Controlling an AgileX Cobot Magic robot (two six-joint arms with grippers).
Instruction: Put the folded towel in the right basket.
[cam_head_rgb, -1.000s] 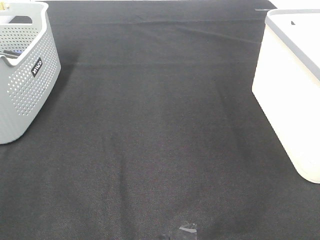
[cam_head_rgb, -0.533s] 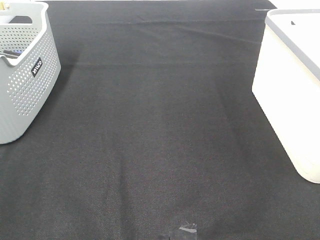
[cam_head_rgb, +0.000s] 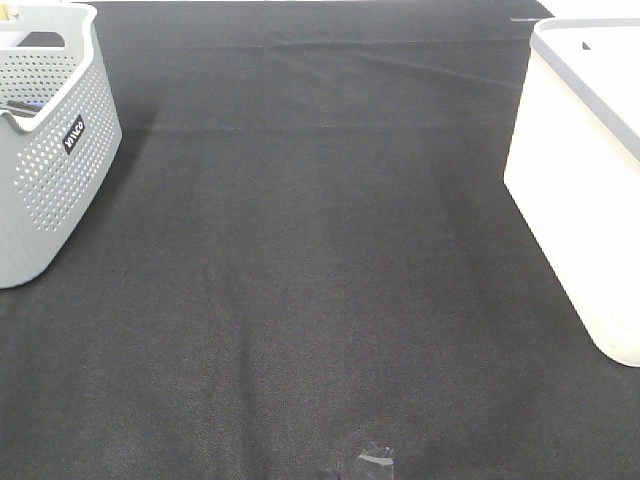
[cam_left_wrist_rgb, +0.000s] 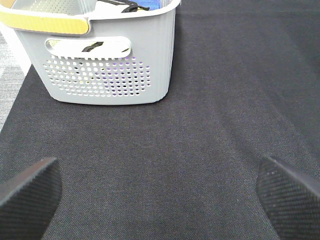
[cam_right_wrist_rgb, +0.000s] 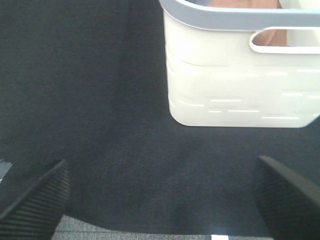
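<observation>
**Both grippers spread wide over the black cloth, a basket ahead of each**

The high camera shows a table covered in black cloth (cam_head_rgb: 320, 260); a grey perforated basket (cam_head_rgb: 50, 150) stands at the left edge and a white basket (cam_head_rgb: 580, 180) with a grey rim at the right edge, the two well apart with bare cloth between them; neither arm reaches into this view; a small scrap of tape (cam_head_rgb: 375, 458) lies on the cloth near the front edge.

In the left wrist view the left gripper (cam_left_wrist_rgb: 160, 200) has its fingers far apart, one ribbed black pad (cam_left_wrist_rgb: 27, 197) at each lower corner, and nothing lies between them; the grey basket (cam_left_wrist_rgb: 107, 60) sits ahead of it on the cloth (cam_left_wrist_rgb: 200, 150); a yellow strip lies across its rim, and something dark and something blue show over its rim, too partial to name.

In the right wrist view the right gripper (cam_right_wrist_rgb: 160, 200) is likewise wide apart, one ribbed pad (cam_right_wrist_rgb: 35, 200) showing at each corner, holding nothing; the white basket (cam_right_wrist_rgb: 240, 80) stands ahead of it on the cloth (cam_right_wrist_rgb: 100, 100); through the handle slot and over the rim a pinkish-brown fabric (cam_right_wrist_rgb: 272, 37) shows inside the basket; this may be the folded towel, though too little of it is visible to be sure; no towel lies on the open cloth in any view.
</observation>
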